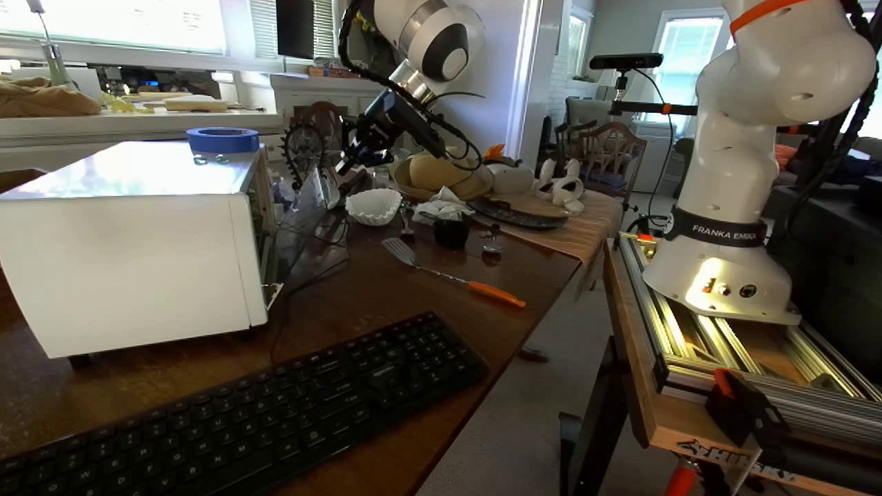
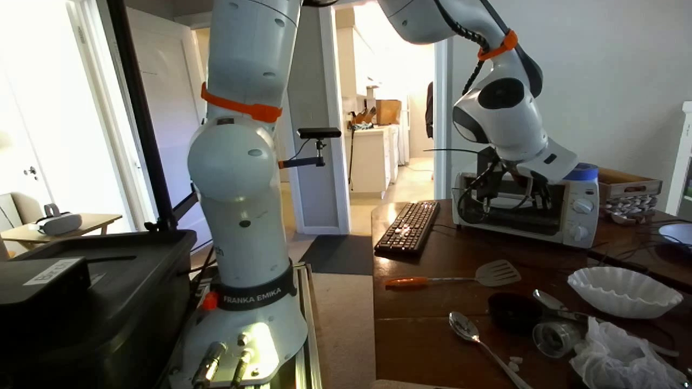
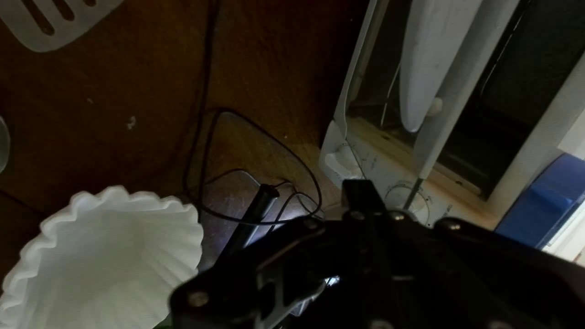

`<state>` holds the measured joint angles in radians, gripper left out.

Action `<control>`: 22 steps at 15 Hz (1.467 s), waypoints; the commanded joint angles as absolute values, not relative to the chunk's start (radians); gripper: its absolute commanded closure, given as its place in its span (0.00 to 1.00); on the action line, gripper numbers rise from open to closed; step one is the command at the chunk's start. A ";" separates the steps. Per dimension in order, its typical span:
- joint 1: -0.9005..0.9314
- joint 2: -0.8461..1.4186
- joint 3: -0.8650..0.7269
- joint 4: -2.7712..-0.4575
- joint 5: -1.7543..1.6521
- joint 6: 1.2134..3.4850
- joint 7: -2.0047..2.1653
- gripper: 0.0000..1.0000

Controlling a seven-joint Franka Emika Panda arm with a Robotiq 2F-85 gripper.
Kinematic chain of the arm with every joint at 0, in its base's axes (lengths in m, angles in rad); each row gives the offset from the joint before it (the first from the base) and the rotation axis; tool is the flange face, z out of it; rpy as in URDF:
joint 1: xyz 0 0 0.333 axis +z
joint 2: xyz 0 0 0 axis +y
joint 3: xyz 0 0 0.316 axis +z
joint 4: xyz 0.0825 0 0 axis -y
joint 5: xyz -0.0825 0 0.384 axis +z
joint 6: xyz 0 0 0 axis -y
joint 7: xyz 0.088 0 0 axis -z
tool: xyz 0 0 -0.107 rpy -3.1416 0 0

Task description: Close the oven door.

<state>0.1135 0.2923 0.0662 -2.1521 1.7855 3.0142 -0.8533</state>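
A white countertop oven (image 1: 131, 269) stands on a brown wooden table (image 1: 344, 303), its oven door (image 3: 384, 73) ajar, my arm (image 2: 500, 116) stretched out over the tabletop. The oven's long axis runs across an exterior view in which its front, with pale knobs (image 2: 583, 205) at one end, faces the camera; the door lies lengthwise along that same line, its end just beside the knob panel, and tilts outward with its top edge and pale handle (image 3: 432, 68) clear of the body. The wrist view gives the opening most plainly: a dark gap between the door's upper frame and the oven's top front edge, near a blue roll of tape (image 3: 544, 198). In an exterior view the oven offers its plain white side instead, a black keyboard (image 1: 275, 406) near its base; in an exterior view a wooden crate (image 2: 630, 188) stands beyond the knob end, and my wrist covers part of the glass. My gripper (image 1: 344, 162) hangs before the oven's front, above the table, fingers drawn together; whether the tips touch the door, I cannot tell from these angles.
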 commanded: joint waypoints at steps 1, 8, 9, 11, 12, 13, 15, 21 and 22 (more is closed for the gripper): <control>0.112 0.341 0.061 -2.091 1.835 2.978 -0.919 1.00; 0.112 0.396 0.058 -2.019 1.917 2.936 -1.006 1.00; 0.112 0.402 0.056 -2.011 1.929 2.929 -1.018 1.00; 0.112 0.410 0.053 -1.997 1.954 2.920 -1.046 1.00; 0.113 0.414 0.051 -1.988 1.965 2.916 -1.060 1.00; 0.113 0.418 0.049 -1.981 1.976 2.913 -1.071 1.00; 0.112 0.424 0.048 -1.967 1.975 2.906 -1.080 1.00; 0.115 0.454 0.051 -1.920 1.970 2.881 -1.100 1.00; 0.116 0.457 0.050 -1.912 1.975 2.877 -1.110 1.00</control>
<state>0.1139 0.4263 0.0545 -1.9500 1.9427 2.9024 -1.0643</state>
